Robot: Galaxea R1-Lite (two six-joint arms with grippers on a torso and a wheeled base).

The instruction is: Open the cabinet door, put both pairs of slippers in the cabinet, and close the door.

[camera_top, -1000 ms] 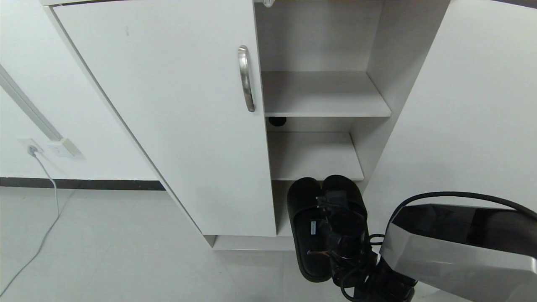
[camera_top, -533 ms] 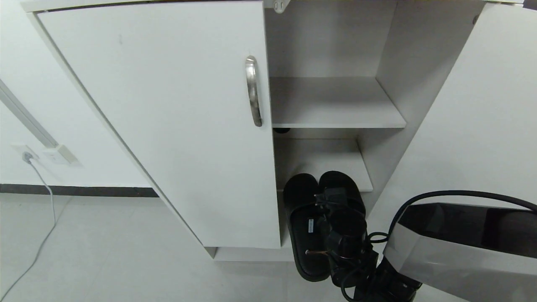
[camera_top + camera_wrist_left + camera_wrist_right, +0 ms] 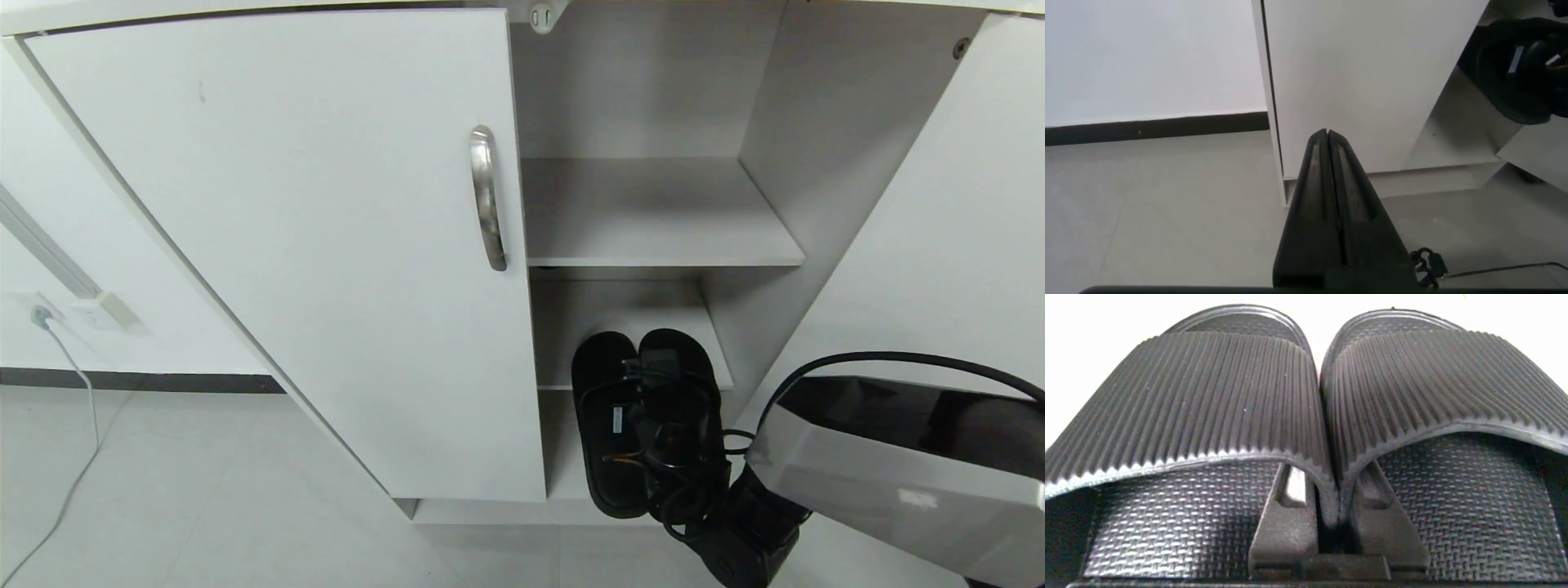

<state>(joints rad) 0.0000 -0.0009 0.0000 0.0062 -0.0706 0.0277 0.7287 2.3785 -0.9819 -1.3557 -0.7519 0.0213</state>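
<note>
1. Currently the right end effector [image 3: 653, 384] is clamped on the black slippers [image 3: 608, 441]. Its fingers [image 3: 1290, 508] pinch the two inner strap edges together, so the pair rides as one unit.
2. Slippers hang side by side, toes pointing into the cabinet [image 3: 767, 122]. They sit at the mouth of the opening, just in front of the lower shelf [image 3: 620, 314] and off the floor [image 3: 245, 506]. The upper shelf [image 3: 653, 212] is bare.
3. Right door [image 3: 939, 212] is swung open. Left door [image 3: 310, 245] is shut, its handle [image 3: 487, 196] untouched.
4. Left end effector [image 3: 1327, 188] sits low over the floor on the near side of the left door, fingers together, holding nothing.
5. Handling, my read: light, soft, rubbery. The ribbed straps should give decent friction, but they flex, so the heels will likely sag and swing about the pinch.
6. Best hold looks like the current one: adjoining straps, near mid-length. Risk is one slipper peeling out of the pinch if a toe catches a shelf lip.
</note>
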